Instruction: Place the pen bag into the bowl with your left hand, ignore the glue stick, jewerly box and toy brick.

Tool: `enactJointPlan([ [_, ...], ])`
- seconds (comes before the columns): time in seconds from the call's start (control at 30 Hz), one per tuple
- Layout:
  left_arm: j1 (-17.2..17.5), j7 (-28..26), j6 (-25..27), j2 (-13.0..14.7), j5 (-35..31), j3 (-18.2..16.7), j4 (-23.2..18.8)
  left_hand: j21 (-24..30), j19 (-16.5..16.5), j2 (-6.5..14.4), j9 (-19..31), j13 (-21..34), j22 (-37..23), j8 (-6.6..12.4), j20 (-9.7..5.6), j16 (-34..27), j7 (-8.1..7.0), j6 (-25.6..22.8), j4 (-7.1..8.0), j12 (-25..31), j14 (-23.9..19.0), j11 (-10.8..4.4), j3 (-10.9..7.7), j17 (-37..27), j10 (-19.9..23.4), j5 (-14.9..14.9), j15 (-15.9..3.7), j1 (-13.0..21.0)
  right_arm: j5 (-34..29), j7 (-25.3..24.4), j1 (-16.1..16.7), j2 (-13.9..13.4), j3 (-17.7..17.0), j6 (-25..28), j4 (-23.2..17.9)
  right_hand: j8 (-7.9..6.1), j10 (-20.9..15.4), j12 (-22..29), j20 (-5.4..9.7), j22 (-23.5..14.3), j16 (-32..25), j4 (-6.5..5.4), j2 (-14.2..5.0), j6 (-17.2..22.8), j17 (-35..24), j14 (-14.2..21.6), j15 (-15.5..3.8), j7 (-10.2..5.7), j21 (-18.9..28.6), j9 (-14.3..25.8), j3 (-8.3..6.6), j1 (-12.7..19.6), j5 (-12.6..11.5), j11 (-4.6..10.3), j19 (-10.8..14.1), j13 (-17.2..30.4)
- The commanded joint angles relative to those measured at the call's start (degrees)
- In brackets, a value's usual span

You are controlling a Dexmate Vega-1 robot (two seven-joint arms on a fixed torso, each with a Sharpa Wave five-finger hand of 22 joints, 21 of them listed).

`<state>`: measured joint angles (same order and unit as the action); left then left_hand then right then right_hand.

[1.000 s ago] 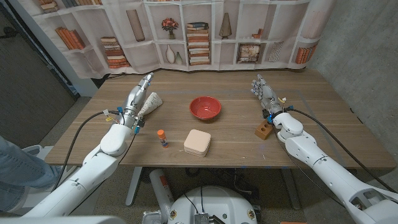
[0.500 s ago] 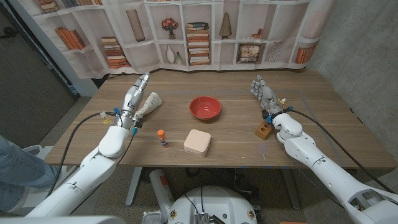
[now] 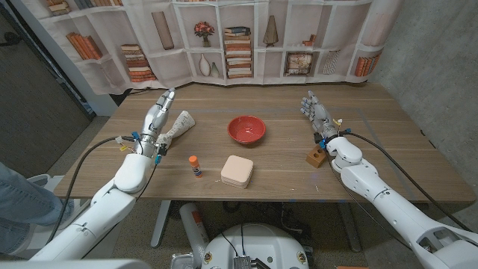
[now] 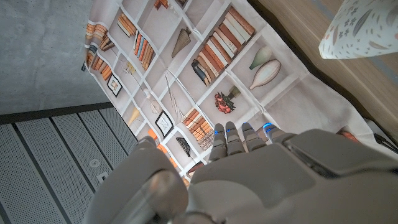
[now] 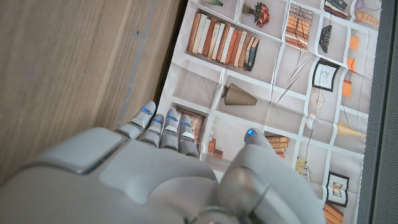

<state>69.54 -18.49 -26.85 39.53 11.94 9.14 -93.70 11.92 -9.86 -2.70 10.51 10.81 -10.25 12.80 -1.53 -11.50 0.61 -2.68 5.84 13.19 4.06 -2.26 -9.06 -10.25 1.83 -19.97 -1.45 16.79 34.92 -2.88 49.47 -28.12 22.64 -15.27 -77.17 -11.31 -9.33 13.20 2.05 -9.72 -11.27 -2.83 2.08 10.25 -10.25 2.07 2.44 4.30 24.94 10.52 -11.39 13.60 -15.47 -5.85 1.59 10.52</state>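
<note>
The left hand (image 3: 157, 116), fingers straight and empty, hovers just left of the pen bag (image 3: 178, 125); the red bowl (image 3: 246, 128) sits well right.

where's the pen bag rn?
Head view: the pen bag lies on the table's left side, just right of the left hand, with the red bowl further right and the glue stick nearer the robot.

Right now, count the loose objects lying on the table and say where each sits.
5: pen bag by the left hand, red bowl mid-table, glue stick and jewelry box near the front edge, toy brick by the right arm.
</note>
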Motion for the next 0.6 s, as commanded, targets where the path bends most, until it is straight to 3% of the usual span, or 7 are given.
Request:
enactJointPlan([
  [0.03, 2.21, -1.42, -0.13, 0.18, -1.11, -1.76, -1.0, 0.29, -0.83, 0.04, 0.28, 0.08, -0.18, 0.48, 0.63, 0.02, 0.02, -0.56, -0.45, 0.27, -0.47, 0.07, -0.17, -0.12, 0.59, -0.23, -0.12, 0.55, 0.23, 0.16, -0.36, 0.34, 0.0, 0.05, 0.36, -0.05, -0.48, -0.08, 0.93, -0.29, 0.14, 0.04, -0.23, 0.49, -0.2, 0.44, 0.13, -0.03, -0.26, 0.23, 0.12, 0.15, 0.08, -0.07, 0.76, 0.11],
  [0.6, 2.1, -4.34, -4.63, -2.1, -5.01, -2.94, 2.54, 0.85, 1.42, 0.28, 0.31, 0.12, -0.17, 0.86, 0.7, -0.37, 0.12, -2.87, -0.76, 0.67, -2.75, -0.29, 0.02, -0.15, 2.91, -0.54, -0.49, 1.3, 0.06, -1.15, 0.64, -0.36, -0.83, -0.23, -1.39, -0.12, -0.57, -0.15, 0.98, -0.3, 0.17, 0.15, -0.33, 0.81, -0.2, 0.6, 0.0, -0.12, -0.62, 0.23, 0.19, 0.21, 0.08, 0.11, 1.0, 0.12],
])
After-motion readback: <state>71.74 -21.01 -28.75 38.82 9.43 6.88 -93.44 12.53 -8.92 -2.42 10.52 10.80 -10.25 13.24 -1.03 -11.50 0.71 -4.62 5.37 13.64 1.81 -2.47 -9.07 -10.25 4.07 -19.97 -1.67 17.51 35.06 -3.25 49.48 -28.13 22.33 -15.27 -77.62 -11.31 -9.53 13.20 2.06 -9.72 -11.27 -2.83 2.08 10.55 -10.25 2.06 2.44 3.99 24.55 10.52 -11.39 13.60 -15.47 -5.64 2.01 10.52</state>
